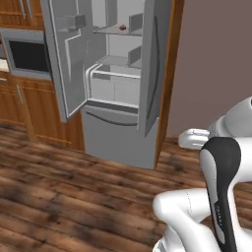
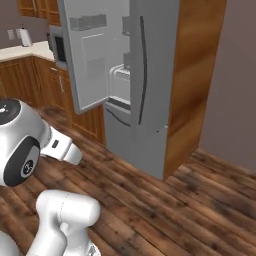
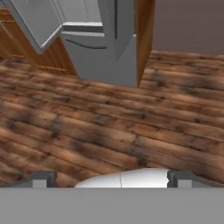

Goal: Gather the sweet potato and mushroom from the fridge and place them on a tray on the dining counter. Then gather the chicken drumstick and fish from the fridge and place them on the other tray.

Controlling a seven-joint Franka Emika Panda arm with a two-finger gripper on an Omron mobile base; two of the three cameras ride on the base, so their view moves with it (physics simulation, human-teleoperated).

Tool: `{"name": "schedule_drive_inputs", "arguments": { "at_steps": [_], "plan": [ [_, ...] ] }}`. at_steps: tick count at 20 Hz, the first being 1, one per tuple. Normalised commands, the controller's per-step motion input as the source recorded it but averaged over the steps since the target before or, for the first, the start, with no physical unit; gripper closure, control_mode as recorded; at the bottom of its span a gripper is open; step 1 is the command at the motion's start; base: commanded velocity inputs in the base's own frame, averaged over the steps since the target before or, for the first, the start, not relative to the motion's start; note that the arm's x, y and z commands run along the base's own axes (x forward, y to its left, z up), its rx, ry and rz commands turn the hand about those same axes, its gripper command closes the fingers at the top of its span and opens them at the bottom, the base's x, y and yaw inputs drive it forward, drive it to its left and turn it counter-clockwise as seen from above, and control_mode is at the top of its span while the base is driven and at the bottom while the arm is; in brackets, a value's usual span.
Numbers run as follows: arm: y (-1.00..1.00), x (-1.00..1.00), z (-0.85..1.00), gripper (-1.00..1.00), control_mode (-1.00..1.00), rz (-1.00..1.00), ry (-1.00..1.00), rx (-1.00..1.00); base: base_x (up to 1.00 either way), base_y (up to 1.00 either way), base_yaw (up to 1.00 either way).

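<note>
The fridge [image 1: 118, 133] fills the upper middle of the left base view: grey steel, one door [image 1: 64, 54] swung wide, glass shelves and a small dark red item [image 1: 122, 28] on the top shelf. The wood plank floor [image 3: 109, 118] spreads below. The gripper [image 3: 112, 178] at the hand view's bottom edge is spread fully, holding nothing.

Dark wooden floor [image 3: 109, 127] is stretching out beyond the wide-set jaws, bare planks running all the way across. Farther ahead of the jaws the fridge [image 1: 120, 133] is standing directly on it, left door hanging open, a small reddish item [image 1: 122, 27] sitting on an upper shelf [image 1: 115, 31] inside.
</note>
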Motion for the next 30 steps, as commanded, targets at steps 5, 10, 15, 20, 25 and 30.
{"name": "schedule_drive_inputs", "arguments": {
  "at_steps": [5, 10, 15, 20, 25, 30],
  "plan": [
    [0.0, 0.0, 0.0, -1.0, 1.0, 0.0, 0.0, 0.0, 0.67, 0.43, 0.15],
    [0.0, 0.0, 0.0, -1.0, 1.0, 0.0, 0.0, 0.0, 0.74, 0.37, 0.08],
    [0.0, 0.0, 0.0, -1.0, 1.0, 0.0, 0.0, 0.0, 0.74, 0.24, 0.01],
    [0.0, 0.0, 0.0, -1.0, 1.0, 0.0, 0.0, 0.0, 0.76, 0.24, -0.05],
    [0.0, 0.0, 0.0, -1.0, 1.0, 0.0, 0.0, 0.0, 0.69, 0.17, -0.08],
    [0.0, 0.0, 0.0, -1.0, 1.0, 0.0, 0.0, 0.0, 0.68, 0.18, -0.12]
  ]
}}
